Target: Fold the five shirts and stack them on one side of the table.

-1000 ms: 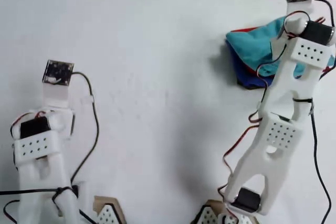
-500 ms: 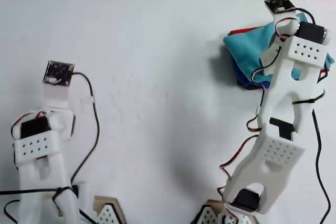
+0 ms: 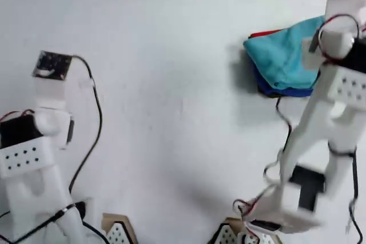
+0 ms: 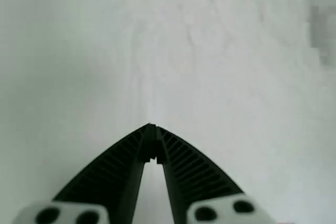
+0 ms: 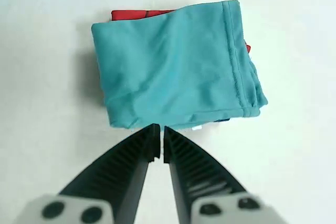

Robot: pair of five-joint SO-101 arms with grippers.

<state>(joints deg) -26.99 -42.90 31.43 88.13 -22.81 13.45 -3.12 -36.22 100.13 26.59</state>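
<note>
A stack of folded shirts lies at the back right of the white table. A teal shirt is on top, with a red shirt and a blue shirt peeking out underneath. In the right wrist view my right gripper is shut and holds nothing; its tips hover just short of the teal shirt's near edge. The right arm stands beside the stack's right side. My left gripper is shut and empty over bare tabletop, on the left arm at the table's left.
Wooden arm bases sit at the front edge. Black and red cables trail beside each arm. The table's far edge runs just behind the stack.
The right arm has risen and swung to the right, off the stack. The left arm has shifted a little left and toward the back. The stack has stayed put.
</note>
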